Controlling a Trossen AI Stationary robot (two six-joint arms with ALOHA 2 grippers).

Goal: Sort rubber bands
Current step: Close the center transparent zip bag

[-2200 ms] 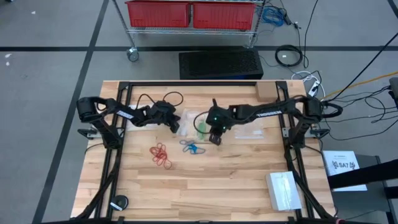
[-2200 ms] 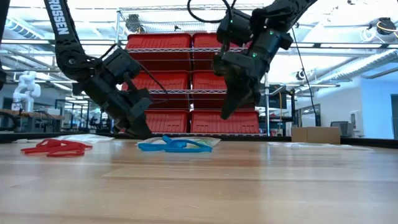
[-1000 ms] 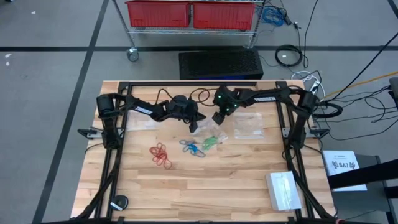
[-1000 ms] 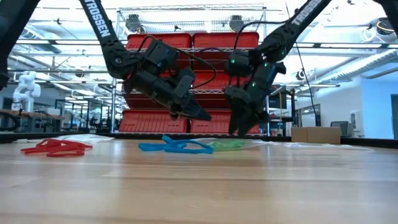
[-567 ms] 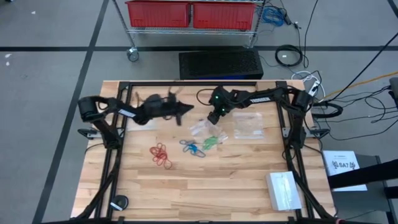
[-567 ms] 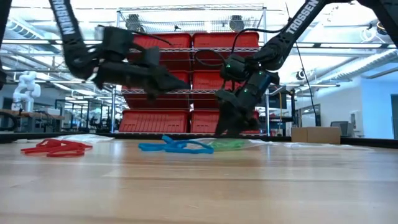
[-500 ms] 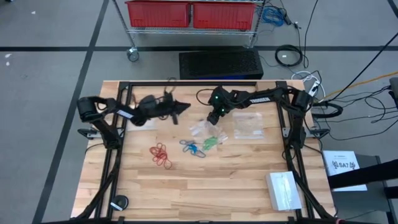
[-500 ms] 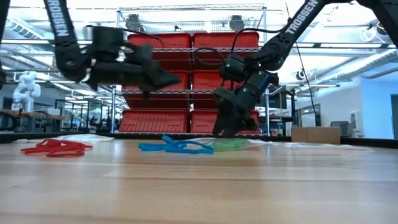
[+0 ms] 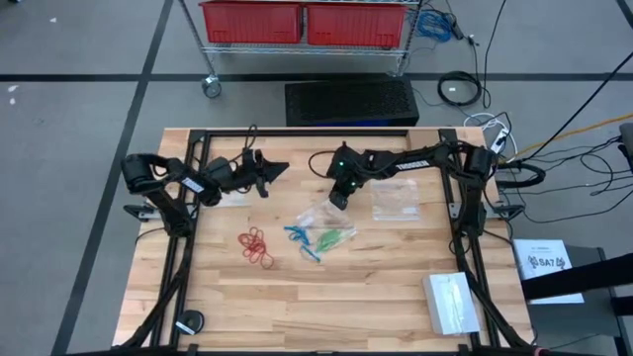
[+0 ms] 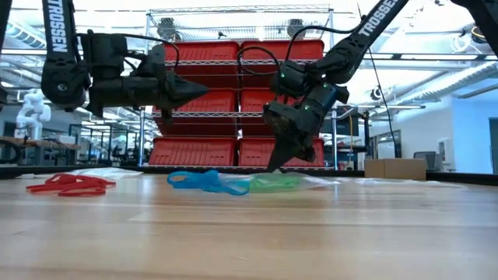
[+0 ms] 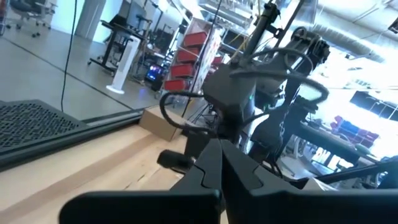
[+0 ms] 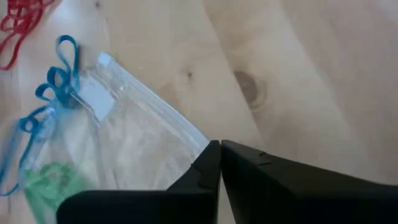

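Right wrist view: right gripper [image 12: 220, 149] pinches the clear bag [image 12: 134, 118] corner.
Green bands [image 9: 336, 237]: inside; lift gently.
Left gripper [image 9: 282, 167]: closed, empty, raised aside.

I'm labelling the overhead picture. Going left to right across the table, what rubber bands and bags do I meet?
Red rubber bands → blue rubber bands → green rubber bands → clear bag → stack of bags.
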